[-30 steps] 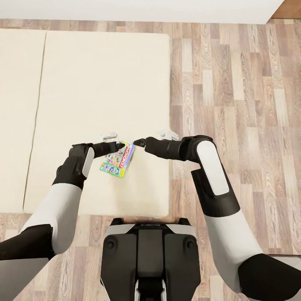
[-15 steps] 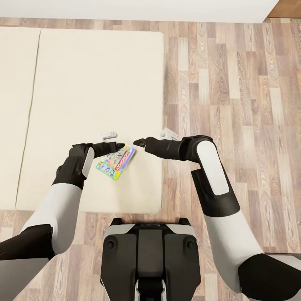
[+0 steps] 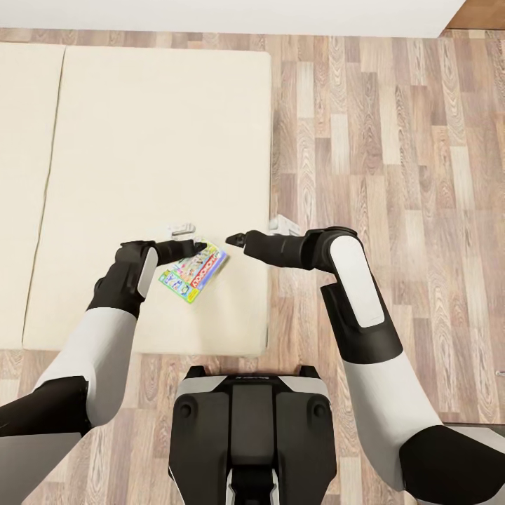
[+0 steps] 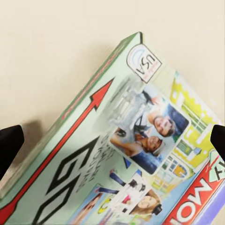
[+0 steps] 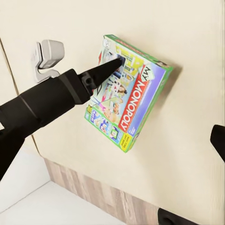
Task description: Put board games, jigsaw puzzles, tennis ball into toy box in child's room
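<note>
You have a wooden plank floor [image 3: 393, 140] in mixed brown and grey tones running along the right side and along the near edge below. A white wall [image 3: 231, 14] crosses the far edge of your head view, and a strip of brown wood [image 3: 484, 14] sits in its far right corner.

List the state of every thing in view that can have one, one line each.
board game: lying flat on the bed, lid shut, printed side up, near the corner.
bed: bare beige mattress, only the board game on the part in view.
left gripper: over the board game, fingers spread wide to either side.
right gripper: beside the board game, open, holding nothing.
</note>
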`<state>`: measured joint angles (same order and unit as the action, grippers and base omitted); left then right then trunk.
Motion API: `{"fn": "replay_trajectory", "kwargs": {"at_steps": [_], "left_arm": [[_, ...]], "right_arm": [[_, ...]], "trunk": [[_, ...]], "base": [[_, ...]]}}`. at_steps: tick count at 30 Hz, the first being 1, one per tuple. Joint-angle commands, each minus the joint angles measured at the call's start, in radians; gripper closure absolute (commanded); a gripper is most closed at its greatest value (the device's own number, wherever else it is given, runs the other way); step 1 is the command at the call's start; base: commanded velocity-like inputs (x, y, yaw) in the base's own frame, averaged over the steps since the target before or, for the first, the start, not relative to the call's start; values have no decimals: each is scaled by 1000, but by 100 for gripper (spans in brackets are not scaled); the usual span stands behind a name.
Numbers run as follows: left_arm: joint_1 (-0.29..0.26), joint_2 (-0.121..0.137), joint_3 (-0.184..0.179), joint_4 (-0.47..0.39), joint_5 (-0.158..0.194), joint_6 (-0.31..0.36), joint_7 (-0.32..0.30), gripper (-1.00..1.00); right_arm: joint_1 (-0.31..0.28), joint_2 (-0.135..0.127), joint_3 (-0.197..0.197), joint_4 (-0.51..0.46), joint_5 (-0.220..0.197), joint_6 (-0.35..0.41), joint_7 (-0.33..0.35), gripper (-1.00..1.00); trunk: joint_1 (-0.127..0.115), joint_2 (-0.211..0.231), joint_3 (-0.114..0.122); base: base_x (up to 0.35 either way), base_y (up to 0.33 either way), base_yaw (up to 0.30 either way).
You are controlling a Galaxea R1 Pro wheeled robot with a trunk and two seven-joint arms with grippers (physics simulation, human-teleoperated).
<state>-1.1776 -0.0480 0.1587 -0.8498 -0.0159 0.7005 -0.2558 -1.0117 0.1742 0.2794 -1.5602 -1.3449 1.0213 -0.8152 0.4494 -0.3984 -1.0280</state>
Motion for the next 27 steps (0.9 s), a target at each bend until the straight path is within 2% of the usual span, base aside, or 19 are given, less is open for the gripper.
{"fn": "replay_trajectory", "kwargs": {"at_steps": [1, 6, 13, 27], "left_arm": [[-1, 0, 5, 0, -2, 13, 11, -100], [-1, 5, 5, 0, -2, 23, 49, -100], [-1, 6, 5, 1, -5, 32, 58, -100], [-1, 5, 5, 1, -16, 162, 60, -100]], "right_arm": [[-1, 0, 0, -1, -9, 3, -19, -100], [-1, 0, 0, -1, -9, 5, -34, -100], [-1, 0, 0, -1, -10, 8, -37, -100], [-11, 0, -12, -1, -10, 10, -39, -100]], "trunk": [[1, -2, -1], [1, -2, -1], [1, -2, -1], [1, -2, -1]], "base": [[-1, -1, 0], [0, 0, 0], [0, 0, 0], [0, 0, 0]]}}
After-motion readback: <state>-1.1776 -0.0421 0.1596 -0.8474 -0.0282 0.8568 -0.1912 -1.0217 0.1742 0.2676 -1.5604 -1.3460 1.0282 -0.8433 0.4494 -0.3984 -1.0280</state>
